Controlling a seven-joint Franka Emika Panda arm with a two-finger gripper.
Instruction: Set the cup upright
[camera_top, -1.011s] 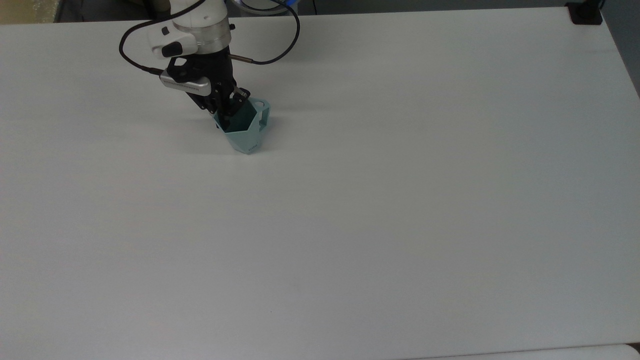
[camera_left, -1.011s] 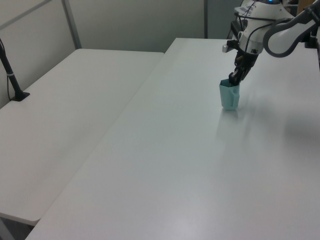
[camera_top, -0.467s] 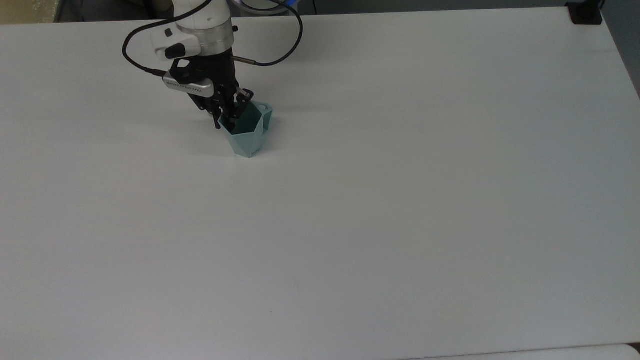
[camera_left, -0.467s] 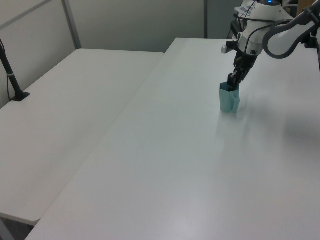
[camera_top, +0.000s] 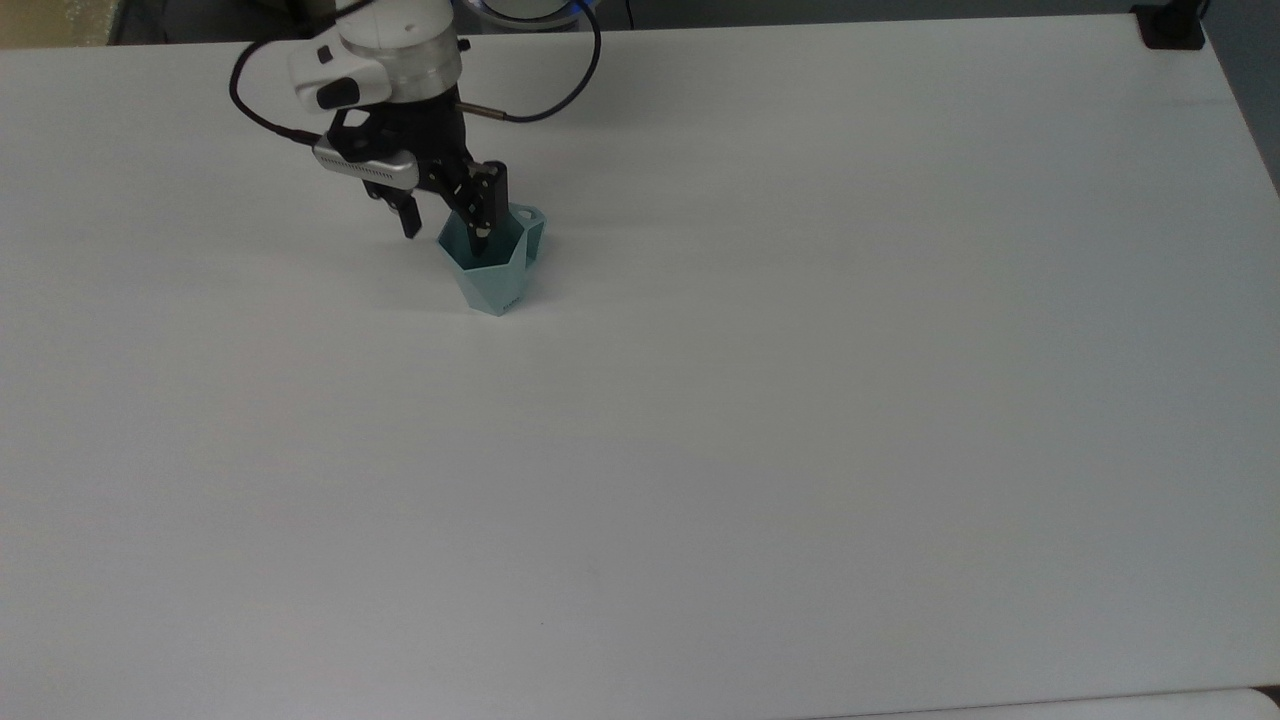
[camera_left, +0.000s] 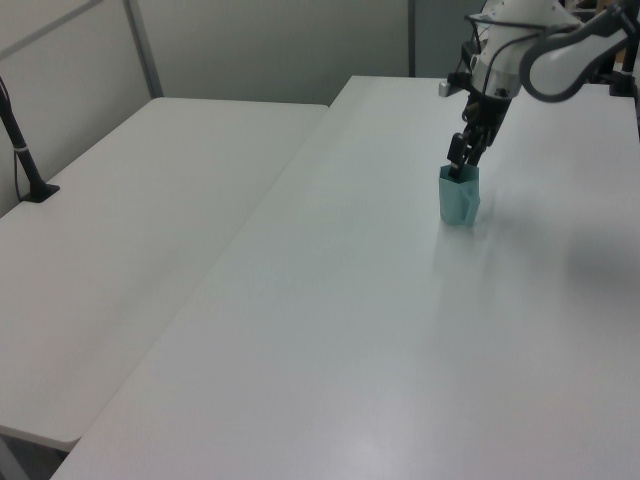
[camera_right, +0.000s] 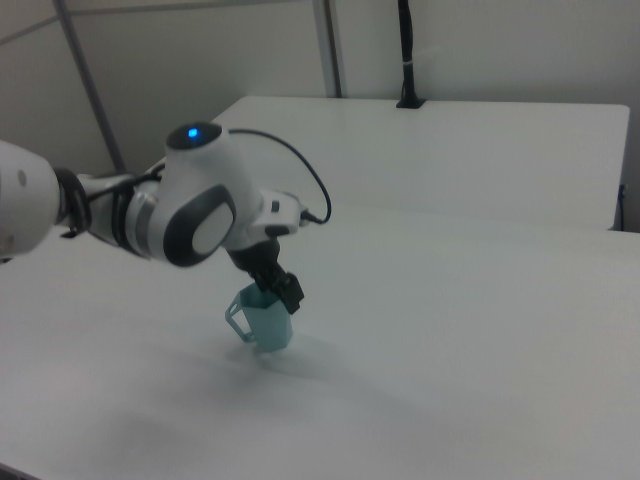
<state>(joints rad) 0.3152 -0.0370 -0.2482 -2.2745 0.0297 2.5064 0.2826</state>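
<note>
The pale teal faceted cup (camera_top: 497, 283) stands upright on the white table (camera_top: 760, 400), mouth up, its looped handle (camera_top: 536, 238) toward the top view's right. My gripper (camera_top: 445, 226) hangs open just over the rim. One finger (camera_top: 482, 212) is above the cup's dark inside; the other finger (camera_top: 408, 220) is outside the wall on the top view's left. In the left view the gripper (camera_left: 458, 166) sits right above the cup (camera_left: 460, 201). In the right view the cup (camera_right: 270, 326) stands below the gripper (camera_right: 281, 292), handle (camera_right: 237, 321) on the right view's left.
A black clamp (camera_top: 1168, 27) sits at the table's far right corner in the top view. A second white table (camera_left: 130, 220) with a black post (camera_left: 20, 135) stands on the left view's left. A cable (camera_top: 560, 90) loops off the wrist.
The cup went from slightly tilted in my shut grip to standing free. My fingers have spread open and risen a little above the rim.
</note>
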